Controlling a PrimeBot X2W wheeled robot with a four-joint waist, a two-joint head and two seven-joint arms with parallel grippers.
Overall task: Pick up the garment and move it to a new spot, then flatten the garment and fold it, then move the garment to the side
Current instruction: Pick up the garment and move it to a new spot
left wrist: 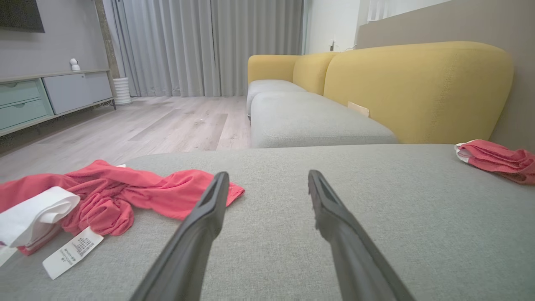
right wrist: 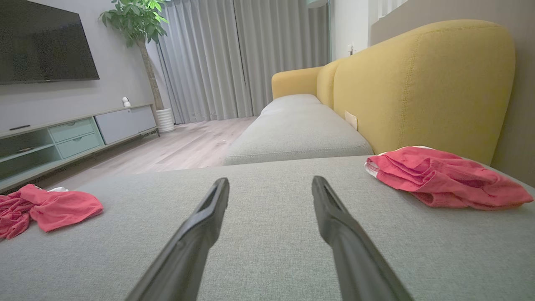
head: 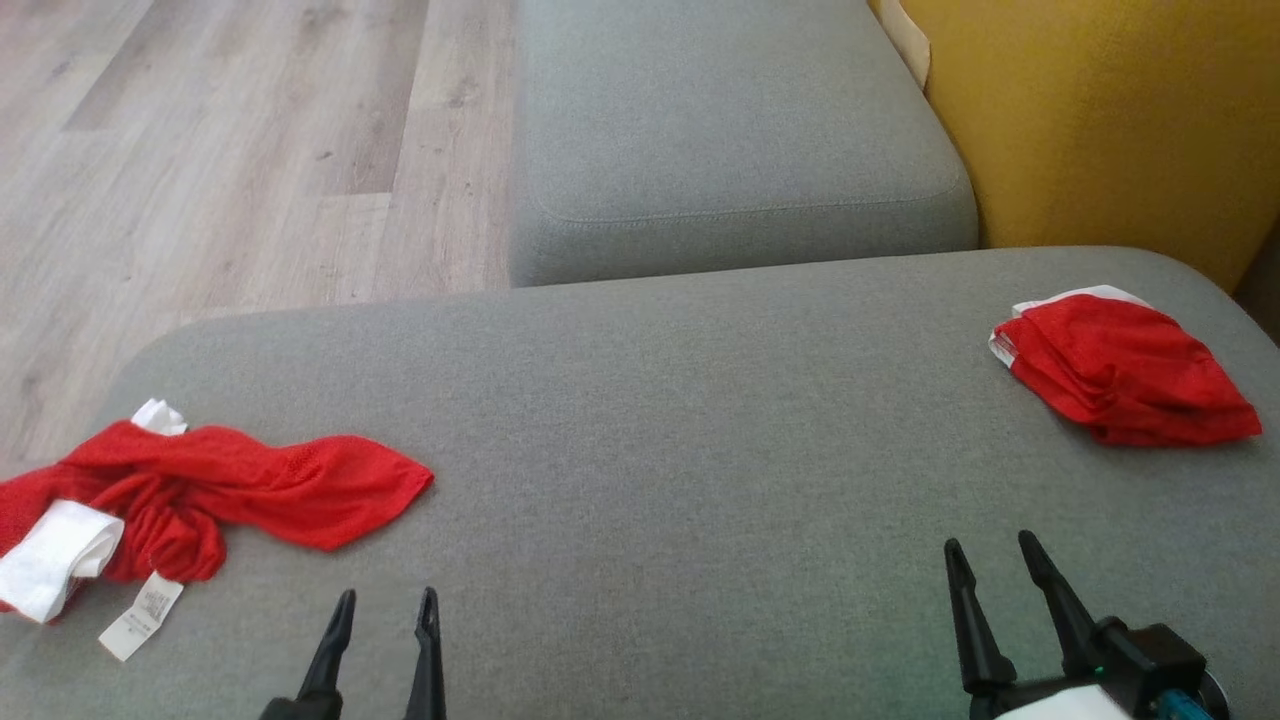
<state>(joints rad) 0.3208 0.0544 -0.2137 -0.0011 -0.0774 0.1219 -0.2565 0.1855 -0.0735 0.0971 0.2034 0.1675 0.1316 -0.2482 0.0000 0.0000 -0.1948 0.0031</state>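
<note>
Red garment (head: 250,485) lies crumpled on the grey sofa seat (head: 650,420). It is just to the left of the left end effector (head: 388,595) and a bit ahead of it, not touching it. Its white band (head: 55,560) and white tag (head: 140,615) stick out on the far left. The left end effector is spread wide and holds nothing. The right end effector (head: 988,540) is spread wide too, with nothing in it. A folded red cloth (head: 1120,370) sits ahead of it and to its right, well apart, near the yellow sofa back (head: 1100,120).
</note>
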